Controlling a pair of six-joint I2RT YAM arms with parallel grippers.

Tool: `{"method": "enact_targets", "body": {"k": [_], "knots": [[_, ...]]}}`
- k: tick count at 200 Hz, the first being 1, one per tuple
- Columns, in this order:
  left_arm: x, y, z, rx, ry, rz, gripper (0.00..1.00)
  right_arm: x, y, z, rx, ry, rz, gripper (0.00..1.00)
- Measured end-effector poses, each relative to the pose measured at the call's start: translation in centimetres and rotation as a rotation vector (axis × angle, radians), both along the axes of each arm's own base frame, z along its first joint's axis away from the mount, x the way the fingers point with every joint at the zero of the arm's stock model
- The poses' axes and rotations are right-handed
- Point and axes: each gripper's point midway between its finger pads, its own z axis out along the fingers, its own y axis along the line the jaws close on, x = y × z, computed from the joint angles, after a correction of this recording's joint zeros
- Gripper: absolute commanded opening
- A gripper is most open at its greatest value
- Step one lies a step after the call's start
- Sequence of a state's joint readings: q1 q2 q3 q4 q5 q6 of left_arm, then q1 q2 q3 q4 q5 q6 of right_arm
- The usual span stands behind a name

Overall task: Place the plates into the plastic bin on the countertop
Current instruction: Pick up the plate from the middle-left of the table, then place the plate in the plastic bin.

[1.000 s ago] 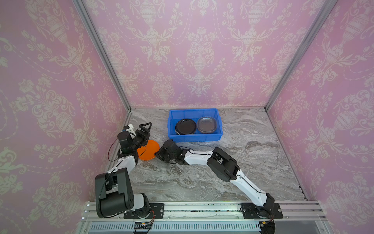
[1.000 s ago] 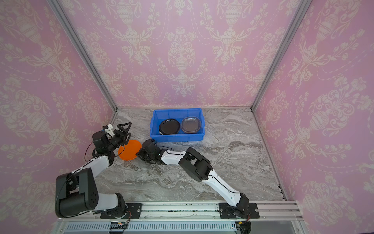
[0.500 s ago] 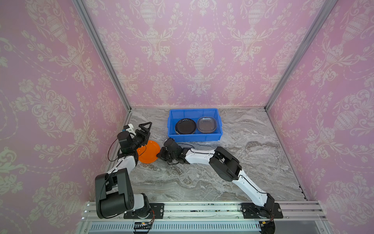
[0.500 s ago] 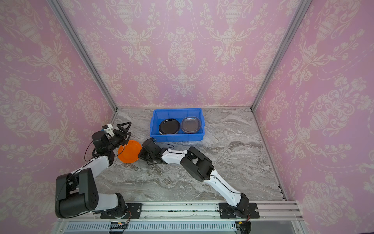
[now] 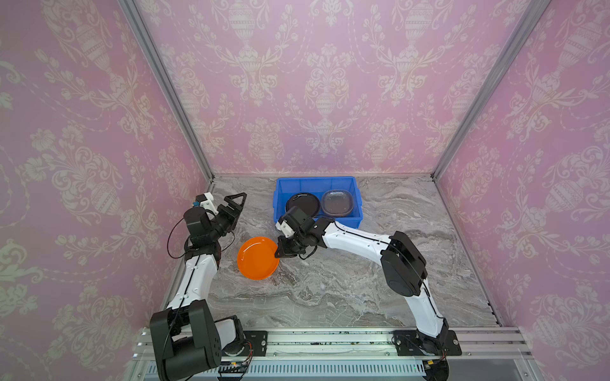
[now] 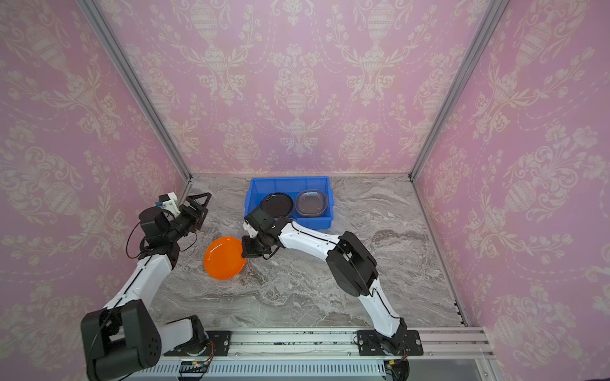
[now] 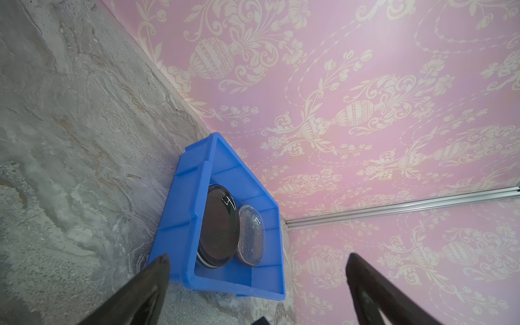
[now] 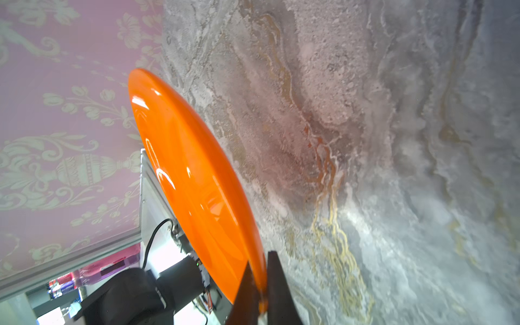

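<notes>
Pink wallpaper all round, grey marble table [image 5: 330, 290] in the middle. Going left to right in both top views:

The left claw [image 5: 236, 211] hangs over the table at about 10 o'clock from the middle. Its jaws are spread as wide as they go, with nothing between them. From its wrist cam you're looking straight between the two dark fingers [image 7: 157, 270] at the bin.

Next up, the orange plate [image 5: 257, 254], at roughly 9 o'clock on the table. It's tilted, not lying flat, though I can't tell if its far edge touches the marble.

The right claw [image 5: 277, 252] has it by the rim, at the plate's 3 o'clock edge. The right wrist cam shows the claw [image 8: 260, 270] pinched tight on the thin orange lip, one finger on each face.

Then the blue plastic bin [image 5: 317, 179], back at 12 o'clock, close to the rear wall. Inside it, side by side, are a black plate [image 5: 303, 203] on the left and a smoky glass plate [image 5: 338, 202] on the right. The left wrist cam shows a pale rim peeking out under the black one, so something's stacked beneath it. The orange plate is well apart from the bin and not in it yet.
</notes>
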State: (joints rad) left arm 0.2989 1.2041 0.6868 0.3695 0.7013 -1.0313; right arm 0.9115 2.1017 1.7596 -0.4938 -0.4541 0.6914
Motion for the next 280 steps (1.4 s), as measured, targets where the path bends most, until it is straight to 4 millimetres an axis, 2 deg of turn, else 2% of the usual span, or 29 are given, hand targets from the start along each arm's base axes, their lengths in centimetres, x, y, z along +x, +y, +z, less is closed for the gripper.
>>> {"method": "enact_targets", "body": {"k": [25,45,78,108,137,166,182,208,253,280], "knots": [[-0.2,-0.8,-0.5,0.025,0.012,-0.026,0.99,-0.8,-2.0,4.7,0.033,-0.052,0.041,0.00],[-0.9,-3.2,-0.8,0.076,0.018,-0.098,0.97,0.5,-4.6,6.8,0.045,-0.073,0.012,0.00],[-3.2,-7.8,-0.6,0.206,0.001,-0.224,0.93,5.7,-9.9,7.3,0.024,-0.075,-0.122,0.00],[-3.8,-8.1,-0.4,0.254,-0.021,-0.238,0.86,9.2,-14.2,7.0,-0.003,-0.055,-0.230,0.00],[-4.1,-8.8,-1.6,0.274,-0.003,-0.263,0.85,12.0,-15.3,8.3,0.013,-0.076,-0.259,0.00],[-4.8,-11.2,-2.7,0.367,0.003,-0.324,0.85,15.8,-15.0,9.4,0.043,-0.127,-0.275,0.00],[-5.2,-12.4,-3.2,0.404,-0.002,-0.358,0.86,17.9,-14.9,9.1,0.047,-0.129,-0.291,0.00],[-5.0,-12.3,-3.2,0.442,-0.015,-0.351,0.89,20.8,-14.7,7.3,0.043,-0.111,-0.321,0.00],[-5.4,-13.6,-3.4,0.494,-0.039,-0.379,0.93,23.1,-15.4,1.4,-0.009,0.007,-0.398,0.00],[-5.6,-14.4,-3.8,0.499,-0.047,-0.401,0.95,24.2,-15.8,-0.9,-0.019,0.055,-0.440,0.00]]}}
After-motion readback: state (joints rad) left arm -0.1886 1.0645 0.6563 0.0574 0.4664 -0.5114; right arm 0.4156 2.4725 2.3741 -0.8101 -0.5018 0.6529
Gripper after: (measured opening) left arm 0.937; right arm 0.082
